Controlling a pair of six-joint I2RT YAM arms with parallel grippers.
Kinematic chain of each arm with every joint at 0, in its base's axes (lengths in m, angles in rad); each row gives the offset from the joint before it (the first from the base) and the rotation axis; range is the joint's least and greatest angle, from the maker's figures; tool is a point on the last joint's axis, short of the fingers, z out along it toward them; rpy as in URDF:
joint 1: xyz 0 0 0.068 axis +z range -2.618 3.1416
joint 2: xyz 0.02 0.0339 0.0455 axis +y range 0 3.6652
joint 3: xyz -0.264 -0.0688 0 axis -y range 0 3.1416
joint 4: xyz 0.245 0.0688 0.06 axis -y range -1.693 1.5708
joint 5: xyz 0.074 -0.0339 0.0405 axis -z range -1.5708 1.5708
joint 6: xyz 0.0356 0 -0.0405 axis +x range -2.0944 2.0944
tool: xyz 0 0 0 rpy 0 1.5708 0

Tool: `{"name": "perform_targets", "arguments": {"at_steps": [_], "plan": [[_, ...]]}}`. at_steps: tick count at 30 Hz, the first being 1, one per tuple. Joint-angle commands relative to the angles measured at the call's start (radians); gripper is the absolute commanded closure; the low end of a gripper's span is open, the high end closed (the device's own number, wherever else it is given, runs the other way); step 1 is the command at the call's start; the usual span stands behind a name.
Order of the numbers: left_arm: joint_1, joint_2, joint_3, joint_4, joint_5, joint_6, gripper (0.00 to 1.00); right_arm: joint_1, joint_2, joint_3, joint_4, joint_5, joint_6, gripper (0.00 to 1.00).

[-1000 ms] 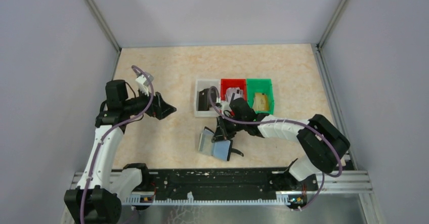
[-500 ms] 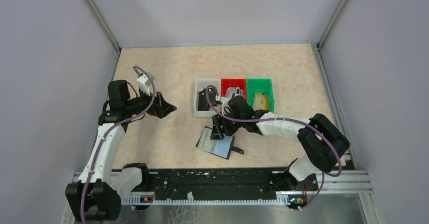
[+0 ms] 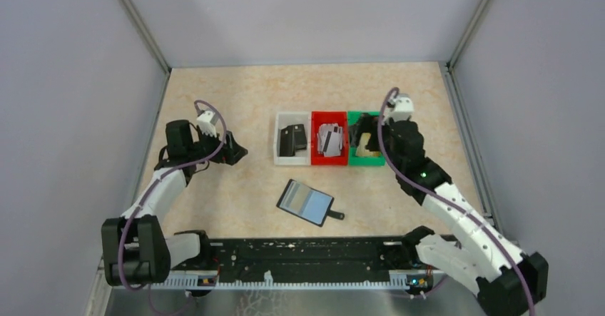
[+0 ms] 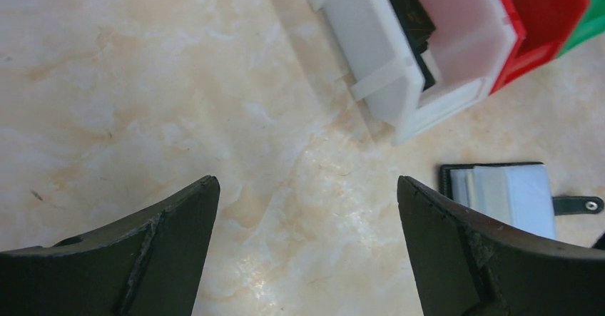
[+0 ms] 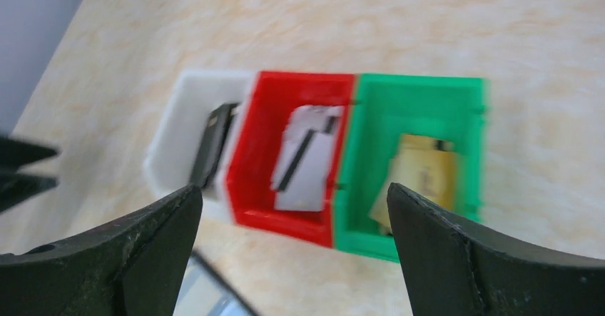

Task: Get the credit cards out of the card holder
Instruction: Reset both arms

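The black card holder lies open and flat on the table, grey-blue slots up and strap tab to the right; the left wrist view shows it too. A grey-white credit card with a dark stripe rests in the red bin. A gold card lies in the green bin. My right gripper hovers open and empty over the green bin. My left gripper stands open and empty over bare table, left of the bins.
Three bins sit in a row: white, red and green. A black object lies in the white one. Grey walls close the table on three sides, and a black rail runs along the near edge.
My right gripper opened and left the card holder, which lies flat. That arm then pulled back up and right to the green bin. The left arm shifted slightly.
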Motion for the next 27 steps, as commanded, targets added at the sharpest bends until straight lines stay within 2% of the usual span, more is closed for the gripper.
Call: {"name": "perform_targets", "arguments": {"at_steps": [1,5,11,14,16,20,24,27], "plan": [[0.02,0.089,-0.031,0.214,-0.093,-0.028,0.01,-0.13,-0.132,-0.121,0.017,0.271,0.049,0.01],[0.03,0.183,-0.066,0.336,-0.121,-0.063,0.01,-0.182,-0.243,-0.279,0.125,0.478,0.017,0.01],[0.04,0.283,-0.166,0.615,-0.156,-0.098,0.01,-0.248,-0.361,-0.52,0.397,0.724,-0.069,0.01],[0.047,0.326,-0.202,0.741,-0.169,-0.12,0.01,-0.346,-0.351,-0.58,0.467,0.712,-0.054,0.01],[0.051,0.338,-0.184,0.731,-0.169,-0.133,0.01,-0.424,-0.329,-0.586,0.48,0.662,-0.032,0.01],[0.052,0.333,-0.217,0.837,-0.196,-0.152,0.01,-0.528,-0.225,-0.584,0.552,0.596,-0.026,0.01],[0.052,0.342,-0.218,0.858,-0.241,-0.167,0.01,-0.555,-0.083,-0.594,0.687,0.546,-0.045,0.01],[0.052,0.318,-0.259,0.937,-0.325,-0.172,0.01,-0.555,0.017,-0.6,0.804,0.505,-0.069,0.01]]}}
